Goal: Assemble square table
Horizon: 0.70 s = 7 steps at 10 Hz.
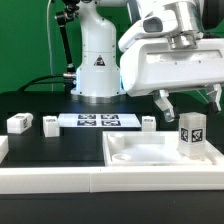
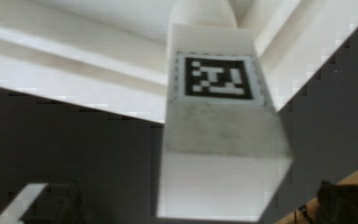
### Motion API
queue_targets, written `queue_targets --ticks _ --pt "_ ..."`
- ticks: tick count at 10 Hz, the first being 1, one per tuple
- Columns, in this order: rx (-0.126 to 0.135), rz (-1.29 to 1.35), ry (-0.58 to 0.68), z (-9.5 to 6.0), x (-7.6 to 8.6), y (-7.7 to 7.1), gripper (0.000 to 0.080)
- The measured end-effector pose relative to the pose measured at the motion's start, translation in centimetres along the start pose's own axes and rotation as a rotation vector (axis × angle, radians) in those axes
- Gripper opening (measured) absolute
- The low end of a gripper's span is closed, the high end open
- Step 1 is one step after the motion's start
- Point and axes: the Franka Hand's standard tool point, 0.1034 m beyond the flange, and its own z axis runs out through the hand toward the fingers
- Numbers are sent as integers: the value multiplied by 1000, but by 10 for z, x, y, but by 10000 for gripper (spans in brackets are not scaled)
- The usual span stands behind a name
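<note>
Exterior view: gripper (image 1: pixel 190 99) hangs in the upper right of the frame, jaws spread wide with nothing between them, so it's released. Standing leg (image 1: pixel 192 133) is directly below it, upright on the table top (image 1: pixel 140 158), right of centre in the frame with its tag facing the camera. Fingers (image 1: pixel 165 101) sit above the leg and are not touching it.

Wrist view: standing leg (image 2: pixel 220 120) fills the middle with its tag visible. Table top (image 2: pixel 69 55) rim shows behind it. No contact visible on either side of the leg.

Progress, my read: early.
- Done: one leg is on the top. Can't tell whether it's seated or fastened, or just set there.
- Left: three legs to fetch and fit, plus confirming the first one.

Count:
- Table top: 1, lower centre to lower right of the exterior frame.
- Legs: 4 in total, 1 on the top and 3 loose on the black surface (image 1: pixel 30 140).
  - Far-left leg (image 1: pixel 20 123) at left-centre.
  - Second leg (image 1: pixel 50 124) near it.
  - Third leg (image 1: pixel 148 122) right of the marker board (image 1: pixel 97 121), close to the top's far rim.
- Marker board: 1, centre of frame.
- Gripper: 1.
</note>
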Motion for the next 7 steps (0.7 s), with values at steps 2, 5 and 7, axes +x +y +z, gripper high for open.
queue_targets --ticks 2,5,7 --pt "21 15 -34 2 -3 -5 649" --pt "108 60 -229 3 -5 -11 649" --pt "142 46 -325 0 1 -4 649"
